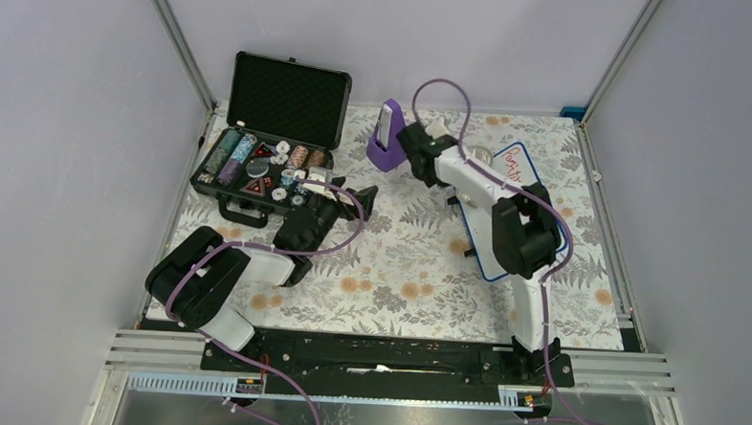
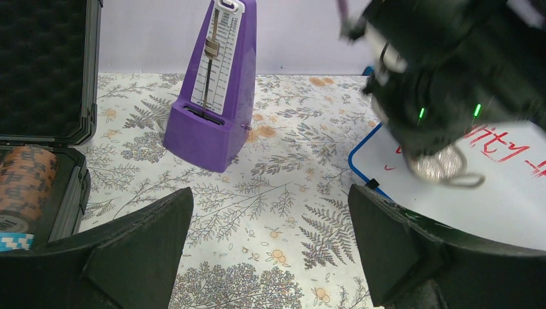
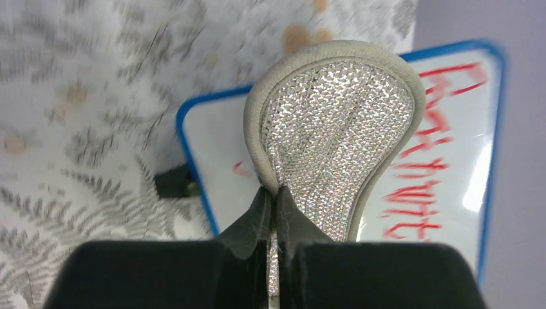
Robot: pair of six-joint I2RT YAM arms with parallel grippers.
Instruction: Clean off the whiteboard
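Right jaws clench sparkly pad (image 3: 335,116) over whiteboard (image 3: 463,129) — left jaws released; case (image 1: 289,99) holds chips (image 1: 229,156)

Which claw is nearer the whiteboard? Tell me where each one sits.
Right. The right claw, shut on the sparkly cloth pad, hangs over the whiteboard at its corner. The left claw, open, is off to its left over the floral tablecloth, short of it.

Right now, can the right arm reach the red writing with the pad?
Probably yes: the right gripper holds the pad over the whiteboard, beside the red writing, with nothing between.
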